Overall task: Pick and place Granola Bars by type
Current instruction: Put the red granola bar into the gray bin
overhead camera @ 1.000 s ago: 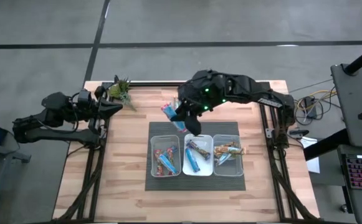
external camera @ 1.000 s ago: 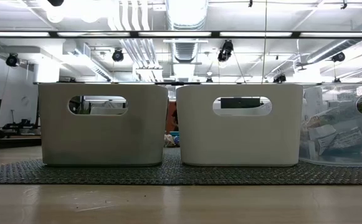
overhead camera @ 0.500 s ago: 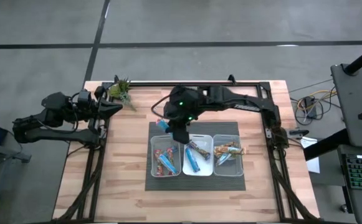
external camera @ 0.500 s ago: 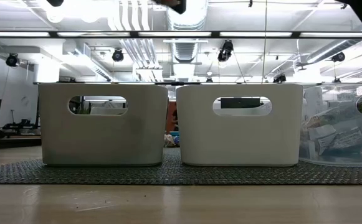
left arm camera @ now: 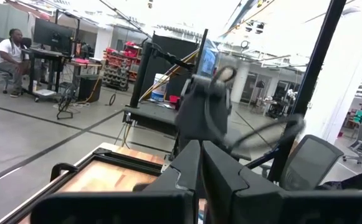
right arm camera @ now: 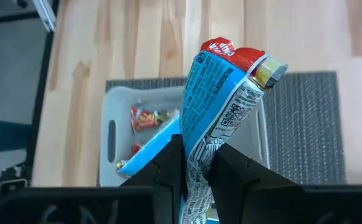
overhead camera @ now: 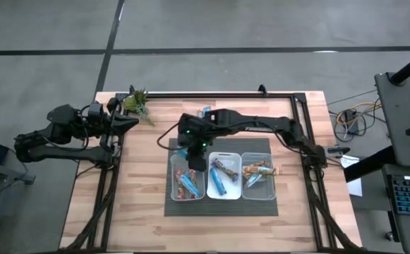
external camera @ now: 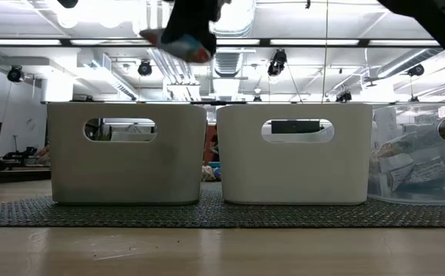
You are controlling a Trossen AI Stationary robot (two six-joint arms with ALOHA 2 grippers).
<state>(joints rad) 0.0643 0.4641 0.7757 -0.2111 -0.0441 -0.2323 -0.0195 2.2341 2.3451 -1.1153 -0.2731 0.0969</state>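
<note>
My right gripper (overhead camera: 194,159) hangs above the left bin (overhead camera: 176,185) and is shut on a blue granola bar with a red end (right arm camera: 221,99). The low view shows that bar (external camera: 178,43) high over the left bin (external camera: 126,153). Blue-and-red bars (right arm camera: 148,118) lie in this bin, blue ones in the middle bin (overhead camera: 219,182), and tan ones in the right bin (overhead camera: 258,173). My left gripper (left arm camera: 200,163) is shut on nothing and waits at the table's left edge (overhead camera: 128,121). My right gripper pinches the bar's silver-printed end (right arm camera: 199,149) between its two fingers, slanting down from above. The bar runs on past the fingertips, with its red end (right arm camera: 233,56) farthest out. It is lifted clear, tilted, above the left bin.
The three bins stand side by side on a dark mat (overhead camera: 261,144) in the middle of the wooden table. A small green plant (overhead camera: 137,103) stands at the far left corner. Bare wood lies left of the mat (overhead camera: 145,169).
My right gripper has come down and moved toward the table's left and near edges, from over the mat's far edge to above the left bin. It has tipped further downward. It stays shut on the bar, which has dropped into the low view from above.
</note>
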